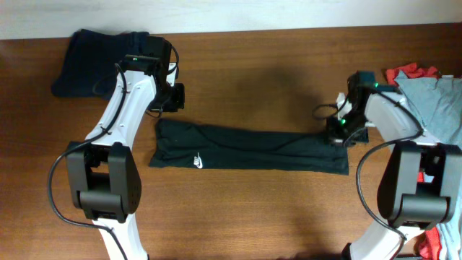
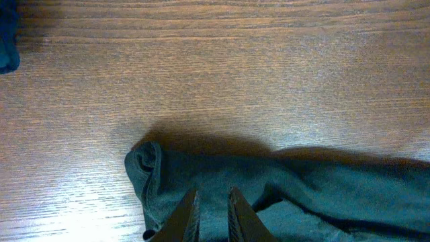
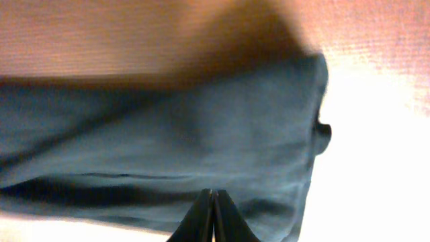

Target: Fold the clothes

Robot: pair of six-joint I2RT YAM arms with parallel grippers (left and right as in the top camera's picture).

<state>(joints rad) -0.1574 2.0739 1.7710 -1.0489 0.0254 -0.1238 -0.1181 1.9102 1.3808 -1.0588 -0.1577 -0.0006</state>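
Black T-shirt (image 1: 249,148): folded into a long strip, lying left to right across mid-desk (image 1: 253,65).
Left hand (image 2: 213,195): over the strip's far-left corner, fingers narrowly parted.
Right hand (image 3: 211,195): at the strip's right end, fingers pressed together.
Navy garment (image 1: 94,61): far-left corner.

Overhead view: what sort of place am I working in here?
Probably a tabletop laundry-folding station: a wooden table, a black T-shirt laid out as a long strip mid-table, a navy heap at the left edge, and a grey-blue and red heap at the right.
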